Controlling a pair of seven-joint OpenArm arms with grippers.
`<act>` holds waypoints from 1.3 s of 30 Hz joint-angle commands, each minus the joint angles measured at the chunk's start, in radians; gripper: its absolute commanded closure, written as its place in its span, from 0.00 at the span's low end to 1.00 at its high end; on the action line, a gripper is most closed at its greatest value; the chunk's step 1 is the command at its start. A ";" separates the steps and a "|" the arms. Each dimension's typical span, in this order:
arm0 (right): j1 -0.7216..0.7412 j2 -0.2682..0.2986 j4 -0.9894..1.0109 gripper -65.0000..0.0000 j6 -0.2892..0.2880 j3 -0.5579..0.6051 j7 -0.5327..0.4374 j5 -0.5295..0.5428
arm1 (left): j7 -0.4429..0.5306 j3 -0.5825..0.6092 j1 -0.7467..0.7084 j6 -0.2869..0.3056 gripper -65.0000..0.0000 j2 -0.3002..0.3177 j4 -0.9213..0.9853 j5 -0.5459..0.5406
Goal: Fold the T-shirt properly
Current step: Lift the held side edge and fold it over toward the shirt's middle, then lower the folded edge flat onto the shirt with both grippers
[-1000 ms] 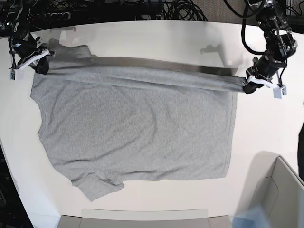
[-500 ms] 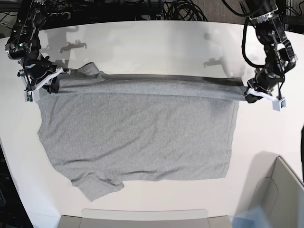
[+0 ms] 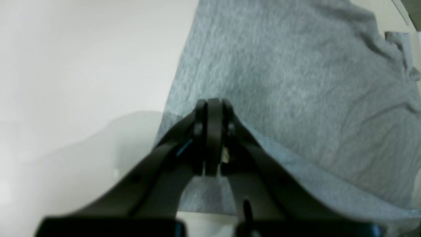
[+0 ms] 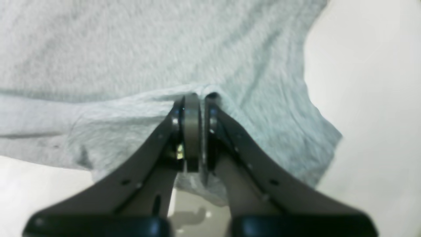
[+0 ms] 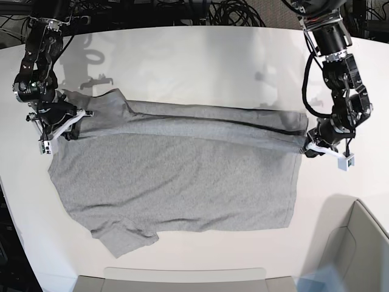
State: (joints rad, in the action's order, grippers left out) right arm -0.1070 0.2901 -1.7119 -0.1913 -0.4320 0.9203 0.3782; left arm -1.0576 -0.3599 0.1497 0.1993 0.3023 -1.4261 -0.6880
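Left tool (image 5: 311, 148): jaws pinched shut on the hem corner of the T-shirt (image 5: 176, 176), at the right of the base view; the wrist view shows cloth caught between the black fingers (image 3: 213, 131).
Right tool (image 5: 61, 125): jaws closed tight on the shoulder/sleeve edge at the left; fabric bunches around the fingertips (image 4: 192, 131).
T-shirt position: spread flat on the white tabletop (image 5: 200, 55), plain grey side up, far edge lifted and doubled into a taut band between the two tools.
Handling (judgement): light, limp, non-slippery knit; sags and wrinkles unless kept stretched.
Grip points (judgement): corners or seams of the far edge, both ends held level.
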 commanded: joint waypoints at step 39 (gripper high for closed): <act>0.306 0.077 0.404 0.76 -0.003 0.140 -0.171 0.009 | 0.170 0.088 0.141 0.002 1.00 0.025 0.198 0.084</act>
State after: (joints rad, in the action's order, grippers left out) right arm 0.1749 0.3508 -1.2884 -0.1913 -0.2859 0.7727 0.3748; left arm -0.9108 -0.2707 0.2684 0.1989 0.3130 -1.2087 -0.6010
